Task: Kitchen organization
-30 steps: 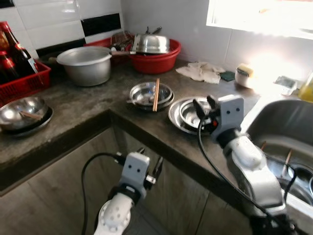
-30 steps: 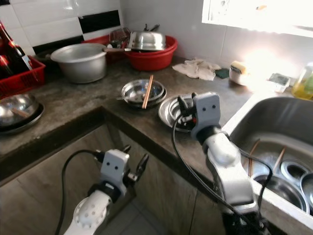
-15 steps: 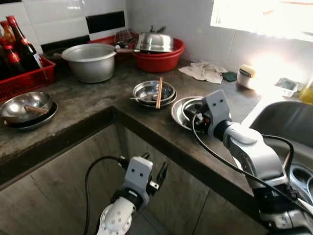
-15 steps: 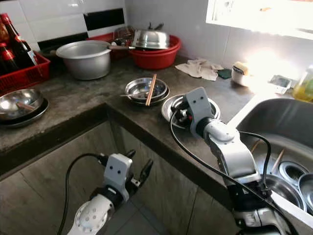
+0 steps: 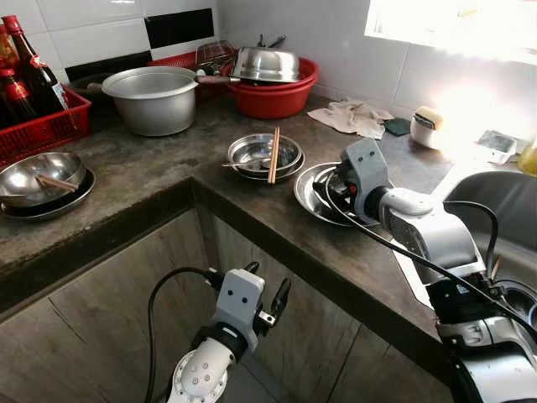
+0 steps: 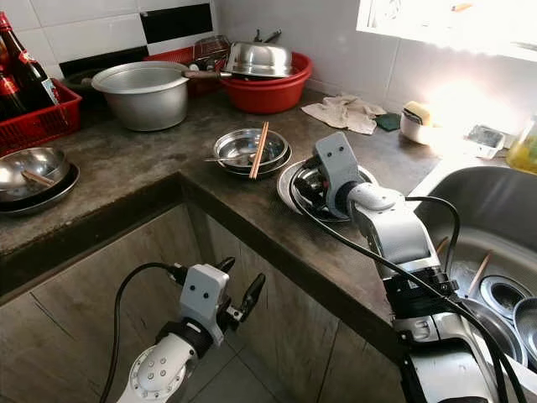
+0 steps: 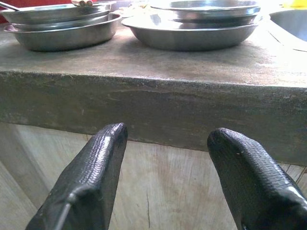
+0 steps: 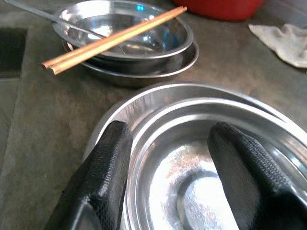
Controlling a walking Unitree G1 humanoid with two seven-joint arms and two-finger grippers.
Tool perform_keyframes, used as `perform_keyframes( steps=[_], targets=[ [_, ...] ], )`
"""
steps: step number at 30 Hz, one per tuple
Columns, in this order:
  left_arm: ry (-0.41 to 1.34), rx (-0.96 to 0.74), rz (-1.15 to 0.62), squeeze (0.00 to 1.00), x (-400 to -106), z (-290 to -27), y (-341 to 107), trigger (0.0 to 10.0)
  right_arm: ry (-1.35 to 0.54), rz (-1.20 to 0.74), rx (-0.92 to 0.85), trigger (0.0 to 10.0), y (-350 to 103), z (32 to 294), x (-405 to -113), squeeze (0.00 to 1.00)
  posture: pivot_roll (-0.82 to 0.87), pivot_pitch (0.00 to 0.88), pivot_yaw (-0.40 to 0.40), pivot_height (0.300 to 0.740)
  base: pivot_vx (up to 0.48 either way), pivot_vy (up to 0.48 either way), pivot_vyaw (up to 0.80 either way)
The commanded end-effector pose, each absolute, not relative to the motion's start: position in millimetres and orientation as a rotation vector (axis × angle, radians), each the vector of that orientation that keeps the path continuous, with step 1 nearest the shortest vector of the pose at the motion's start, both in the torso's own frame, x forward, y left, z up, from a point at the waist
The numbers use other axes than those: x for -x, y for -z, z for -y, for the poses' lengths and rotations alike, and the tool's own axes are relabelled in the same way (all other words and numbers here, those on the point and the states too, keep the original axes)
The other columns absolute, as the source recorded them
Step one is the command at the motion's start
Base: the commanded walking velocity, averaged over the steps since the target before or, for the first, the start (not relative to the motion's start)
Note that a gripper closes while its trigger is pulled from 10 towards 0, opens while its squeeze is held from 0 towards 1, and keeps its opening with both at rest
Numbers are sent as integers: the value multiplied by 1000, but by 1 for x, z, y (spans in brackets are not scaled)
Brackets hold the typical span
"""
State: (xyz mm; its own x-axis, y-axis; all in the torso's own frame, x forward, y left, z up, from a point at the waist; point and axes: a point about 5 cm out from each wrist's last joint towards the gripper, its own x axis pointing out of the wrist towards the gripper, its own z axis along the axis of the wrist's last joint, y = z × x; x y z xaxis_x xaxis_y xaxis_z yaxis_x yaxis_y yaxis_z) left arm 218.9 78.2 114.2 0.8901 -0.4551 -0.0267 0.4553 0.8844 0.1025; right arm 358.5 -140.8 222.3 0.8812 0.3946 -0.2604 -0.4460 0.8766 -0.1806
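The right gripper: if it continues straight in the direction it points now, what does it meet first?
Most likely the near rim of the stacked steel dishes: the right gripper is open with one finger on each side of that rim. Beyond lies the bowl with chopsticks, though depth is hard to judge.

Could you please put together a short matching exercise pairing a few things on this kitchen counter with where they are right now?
Things:
1. chopsticks
2. steel lid
3. white cloth
4. right gripper

Places:
A. in the red basin
B. open over the stacked steel plates
C. across the steel bowl
D. on the counter near the wall

Pairs: 1-C, 2-A, 3-D, 4-B
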Motion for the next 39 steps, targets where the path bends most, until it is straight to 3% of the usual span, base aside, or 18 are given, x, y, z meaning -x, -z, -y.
perform_keyframes(
  steps=[1, 25, 39],
  targets=[
    [479, -96, 0, 0, -218, -77, -116, 10000, -443, -226, 256, 10000, -227, 140, -360, 0, 124, 14, -43, 740, 0, 0, 0],
    [470, -105, -1, 0, -219, -77, -116, 10000, -510, -397, 246, 10000, -222, 128, -362, 0, 126, 24, -43, 740, 0, 0, 0],
    [467, -105, 3, 0, -219, -77, -117, 10000, -407, -465, 372, 10000, -208, 145, -368, 0, 123, 27, -43, 740, 0, 0, 0]
  ],
)
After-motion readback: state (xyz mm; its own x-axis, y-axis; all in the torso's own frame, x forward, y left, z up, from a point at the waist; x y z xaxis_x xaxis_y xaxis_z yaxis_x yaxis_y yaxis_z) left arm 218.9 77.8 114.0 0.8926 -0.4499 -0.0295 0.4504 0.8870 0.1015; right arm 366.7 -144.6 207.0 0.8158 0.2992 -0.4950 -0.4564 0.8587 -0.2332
